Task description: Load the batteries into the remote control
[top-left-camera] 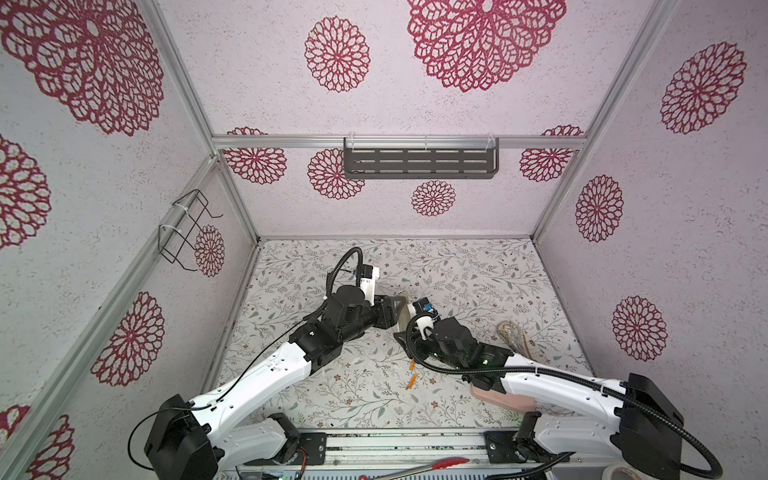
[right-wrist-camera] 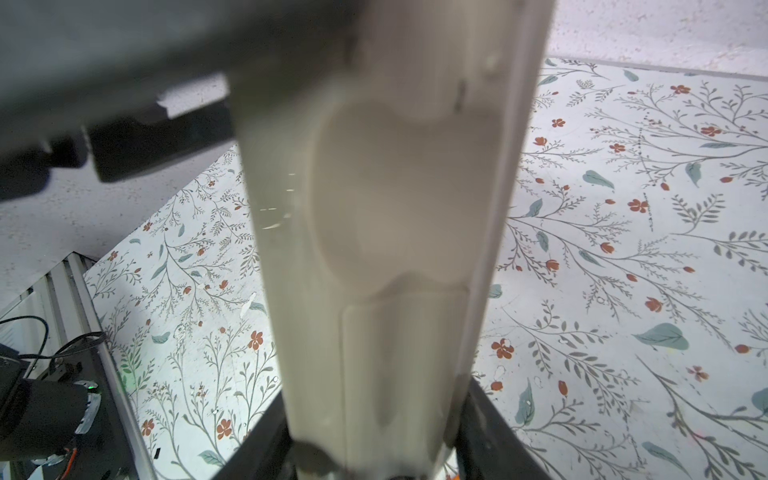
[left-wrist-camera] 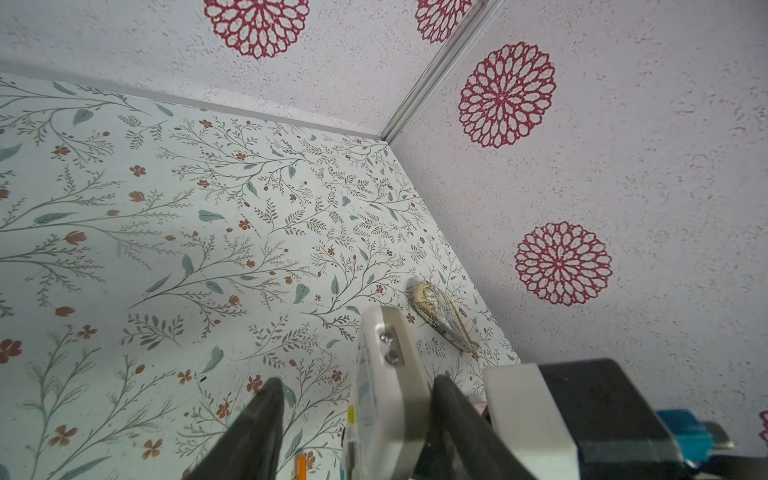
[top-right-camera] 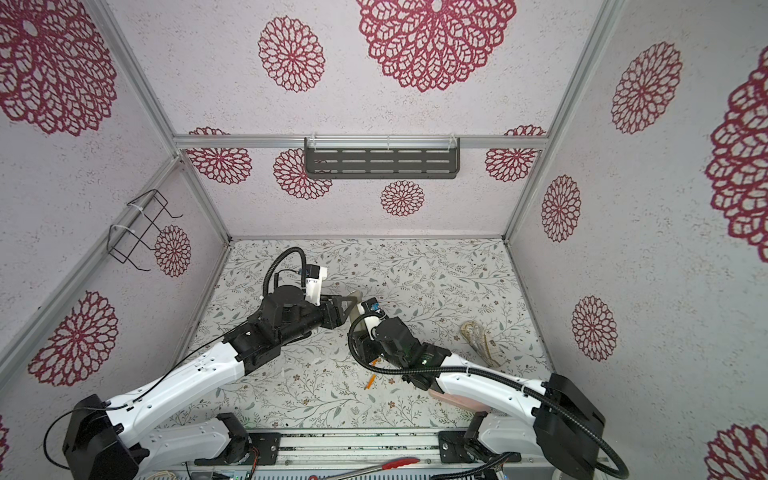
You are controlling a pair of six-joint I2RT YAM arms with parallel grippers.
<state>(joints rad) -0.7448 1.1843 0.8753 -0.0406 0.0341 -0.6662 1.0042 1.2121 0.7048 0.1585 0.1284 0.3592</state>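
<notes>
The remote control (top-left-camera: pixel 401 321) (top-right-camera: pixel 356 318) hangs above the middle of the table, between the two arms. My right gripper (top-left-camera: pixel 402 336) (right-wrist-camera: pixel 374 428) is shut on its lower end; the greyish-beige back (right-wrist-camera: pixel 386 249) fills the right wrist view. My left gripper (top-left-camera: pixel 397 308) (left-wrist-camera: pixel 357 382) is open around the other end of the remote (left-wrist-camera: pixel 392 399): one finger (left-wrist-camera: pixel 446 399) lies against the back, the other finger (left-wrist-camera: pixel 266 407) stands apart from the front. Two orange batteries (top-left-camera: pixel 412 365) (top-left-camera: pixel 410 383) lie on the table below the remote, in both top views (top-right-camera: pixel 370 381). One battery (left-wrist-camera: pixel 301 467) shows in the left wrist view.
A patterned oblong case (top-left-camera: pixel 513 336) (left-wrist-camera: pixel 444 318) lies at the right of the table. A pink pad (top-left-camera: pixel 498 399) sits under the right arm. A dark shelf (top-left-camera: pixel 419 162) hangs on the back wall, a wire basket (top-left-camera: pixel 187 228) on the left wall. A red-handled tool (top-left-camera: pixel 449 462) lies at the front rail.
</notes>
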